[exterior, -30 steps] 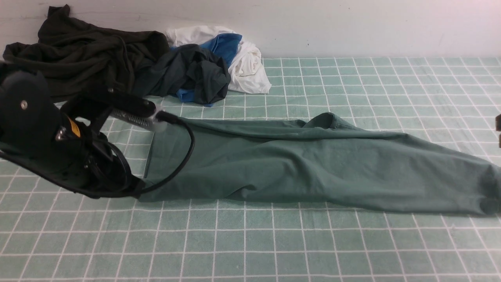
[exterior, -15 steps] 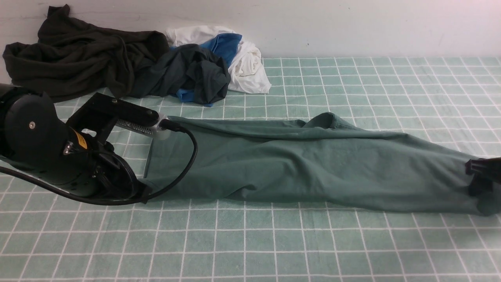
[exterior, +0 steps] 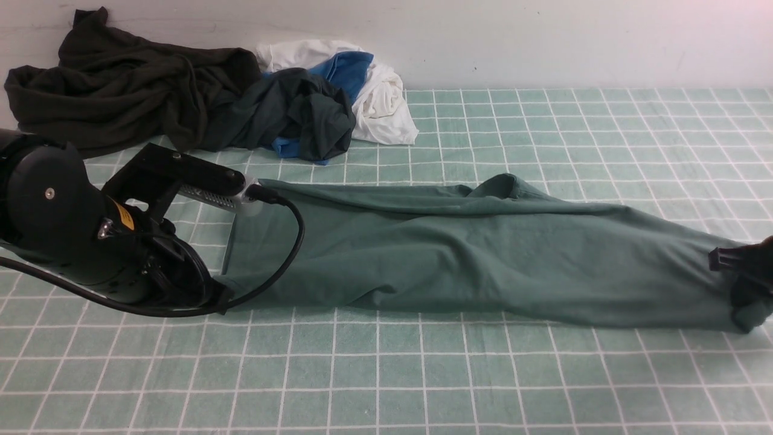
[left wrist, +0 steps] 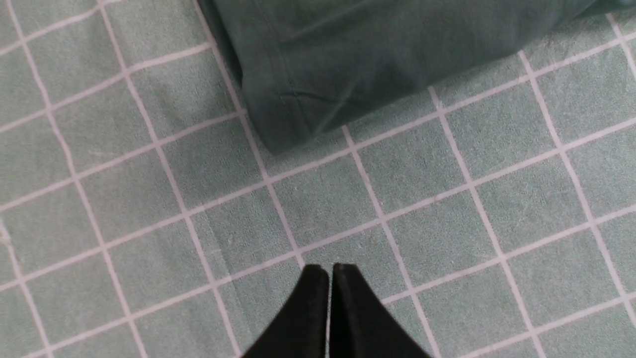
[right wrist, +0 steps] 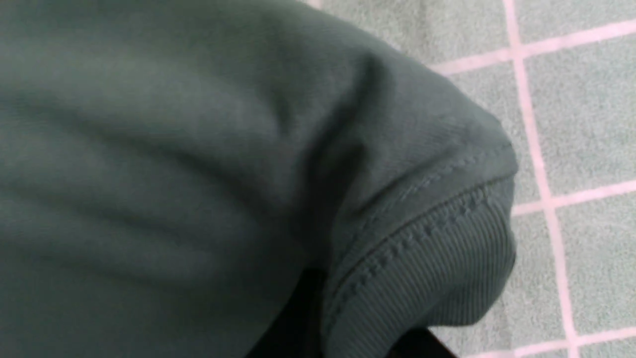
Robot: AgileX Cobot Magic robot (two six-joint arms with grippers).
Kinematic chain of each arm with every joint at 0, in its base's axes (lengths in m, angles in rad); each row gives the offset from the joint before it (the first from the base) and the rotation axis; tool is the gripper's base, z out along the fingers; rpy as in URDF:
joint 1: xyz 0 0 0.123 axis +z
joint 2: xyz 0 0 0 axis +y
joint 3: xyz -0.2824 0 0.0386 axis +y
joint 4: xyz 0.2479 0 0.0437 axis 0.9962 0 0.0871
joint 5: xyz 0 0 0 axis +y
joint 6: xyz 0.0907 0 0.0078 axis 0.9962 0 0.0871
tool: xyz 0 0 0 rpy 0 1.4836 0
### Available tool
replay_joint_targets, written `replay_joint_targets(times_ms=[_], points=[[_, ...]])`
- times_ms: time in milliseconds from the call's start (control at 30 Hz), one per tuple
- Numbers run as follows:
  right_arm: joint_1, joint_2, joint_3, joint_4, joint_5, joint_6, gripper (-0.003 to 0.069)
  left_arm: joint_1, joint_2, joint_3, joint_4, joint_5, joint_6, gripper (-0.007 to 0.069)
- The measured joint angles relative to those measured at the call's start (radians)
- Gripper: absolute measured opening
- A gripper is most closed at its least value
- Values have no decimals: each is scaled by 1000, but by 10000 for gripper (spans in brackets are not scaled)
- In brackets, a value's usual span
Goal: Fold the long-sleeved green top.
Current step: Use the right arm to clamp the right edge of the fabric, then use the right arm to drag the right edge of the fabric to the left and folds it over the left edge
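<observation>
Front view: dark clothes (exterior: 133,84) behind green top (exterior: 483,260); left gripper (left wrist: 330,271) closed, right gripper (right wrist: 357,308) pinching ribbed cuff (right wrist: 422,268).

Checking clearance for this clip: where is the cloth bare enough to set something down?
Bare cloth: the strip between the green top and the picture's near edge, and the area beyond the top, right of the white garment. Crowded: the far-left garment pile and both ends of the top, where the arms are.
</observation>
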Motion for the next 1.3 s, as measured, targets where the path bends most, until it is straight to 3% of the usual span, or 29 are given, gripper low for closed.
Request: replay_joint_targets(times_ms=[167, 300, 433, 533, 700, 767, 800, 900, 1067, 1200, 1300], points=[[1, -112, 2, -160, 50, 52, 0, 0, -2, 0, 0, 4, 0, -3], [1, -286, -1, -384, 73, 223, -1, 0, -31, 0, 1, 4, 0, -3], [39, -400, -52, -407, 134, 245, -2, 0, -62, 0, 3, 4, 0, -3], [143, -466, -141, -351, 189, 192, -3, 0, -89, 0, 4, 4, 0, -3], [417, -461, -311, -204, 239, 114, -3, 0, -150, 0, 4, 4, 0, -3], [475, -441, -340, -179, 239, 112, -3, 0, -168, 0, 4, 6, 0, -3], [561, -396, -379, -151, 234, 111, -3, 0, -194, 0, 5, 12, 0, -3], [697, -278, -428, -99, 187, 111, -3, 0, -265, 0, 7, 35, 0, -3], [831, -62, -472, -3, 69, 113, 2, 0, -356, 0, 8, 82, 0, -3], [875, 81, -537, 74, 14, 104, 69, 0, -400, 0, 8, 141, 0, -3], [882, 156, -641, 156, 57, 62, 239, 0, -418, 1, 12, 195, 0, -3]])
